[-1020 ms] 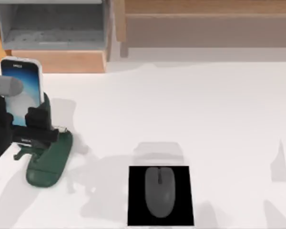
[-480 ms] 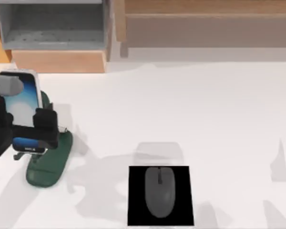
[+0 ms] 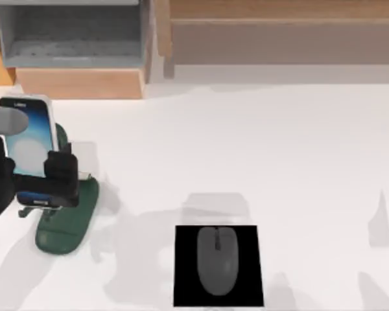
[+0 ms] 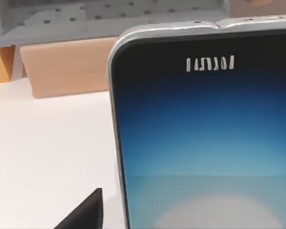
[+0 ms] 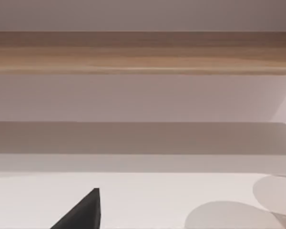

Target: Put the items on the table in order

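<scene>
The smartphone (image 3: 29, 139), screen glowing blue-white, stands tilted over the dark green phone stand (image 3: 68, 223) at the table's left side. My left gripper (image 3: 31, 181) is open around the phone's lower part, one black finger beside each long edge. In the left wrist view the phone (image 4: 205, 143) looms close, with one fingertip (image 4: 86, 217) beside its silver edge. Whether the phone's bottom edge rests in the stand is hidden by the gripper. The dark-grey mouse (image 3: 217, 260) lies on the flat black pad (image 3: 185, 288) at the front centre. My right arm is parked off the table's right side.
A wood and grey shelf unit (image 3: 78, 39) runs along the back edge of the white table (image 3: 259, 149). The right wrist view faces the shelf's wooden ledge (image 5: 143, 52) from low over the tabletop.
The left gripper has carried the phone down and toward the table's front, lower over the green stand. In the last half second it barely moved. Mouse and pad stayed put.
</scene>
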